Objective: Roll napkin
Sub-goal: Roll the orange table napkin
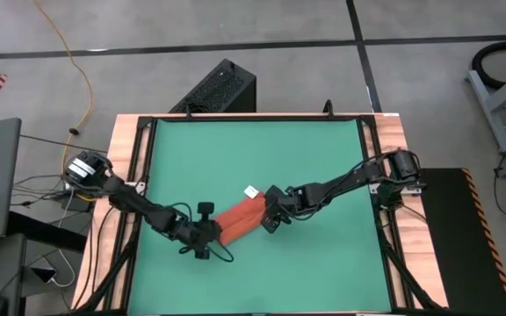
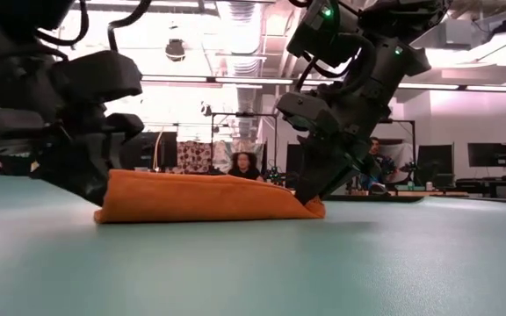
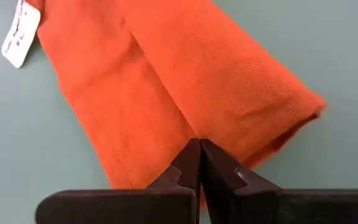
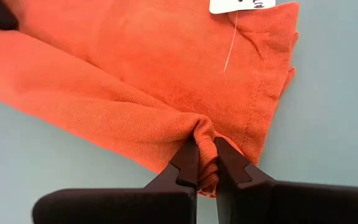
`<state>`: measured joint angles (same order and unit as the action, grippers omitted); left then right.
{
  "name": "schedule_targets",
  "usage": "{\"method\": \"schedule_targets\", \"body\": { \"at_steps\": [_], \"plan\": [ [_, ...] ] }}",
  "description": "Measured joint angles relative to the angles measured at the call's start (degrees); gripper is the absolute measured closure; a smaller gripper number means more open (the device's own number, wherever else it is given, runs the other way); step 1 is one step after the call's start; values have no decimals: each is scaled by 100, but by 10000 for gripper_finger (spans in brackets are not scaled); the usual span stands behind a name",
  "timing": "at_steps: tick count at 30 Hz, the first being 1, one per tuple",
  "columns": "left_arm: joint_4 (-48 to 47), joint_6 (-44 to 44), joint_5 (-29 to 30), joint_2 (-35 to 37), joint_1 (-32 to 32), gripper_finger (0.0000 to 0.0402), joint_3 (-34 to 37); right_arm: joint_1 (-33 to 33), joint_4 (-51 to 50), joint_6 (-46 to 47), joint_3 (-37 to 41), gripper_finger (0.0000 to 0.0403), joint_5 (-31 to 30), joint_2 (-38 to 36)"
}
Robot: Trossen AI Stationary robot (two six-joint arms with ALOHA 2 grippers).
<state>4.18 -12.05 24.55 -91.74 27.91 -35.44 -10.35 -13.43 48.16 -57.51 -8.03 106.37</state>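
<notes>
- The napkin [image 1: 240, 219], an orange-red cloth, lies folded into a long narrow strip on the green table [image 1: 253, 167], a little below the centre of the high view, slanting from lower left to upper right.
- Its small white tag [image 1: 251, 191] sticks out at the strip's upper-right end, lying flat on the mat.
- The left gripper [image 1: 211, 233] sits at the strip's lower-left end; in its wrist view the two dark fingers [image 3: 188, 163] are pressed together, tips meeting at the cloth's edge; whether they hold fabric I cannot tell.
- The right gripper [image 1: 271, 218] is at the upper-right end; its fingers [image 4: 188, 163] pinch a small raised pucker of the napkin's folded edge between them.
- In the low view the napkin [image 2: 205, 197] rests as a low flat wedge on the table, with one gripper touching each end.
- Beyond the table, in the room at the middle of the low view, a person [image 2: 244, 164] sits.
</notes>
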Motion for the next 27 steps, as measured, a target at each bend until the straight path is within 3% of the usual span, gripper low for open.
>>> {"method": "schedule_targets", "body": {
  "at_steps": [4, 13, 18, 27],
  "plan": [
    [3, 197, -53, 0, 94, 402, 0, -95, -200, -100, -291, 369, 91, 6],
    [-42, 808, -677, -4, 32, 402, -11, -342, -1961, -527, -1531, 369, 347, 44],
    [-57, 1030, -879, -4, 32, 401, 49, -300, -2530, -910, -1883, 369, 857, 35],
    [-72, 1185, -896, -7, 32, 402, 96, 239, -2443, -1370, -1898, 369, 2106, 111]
  ]
}}
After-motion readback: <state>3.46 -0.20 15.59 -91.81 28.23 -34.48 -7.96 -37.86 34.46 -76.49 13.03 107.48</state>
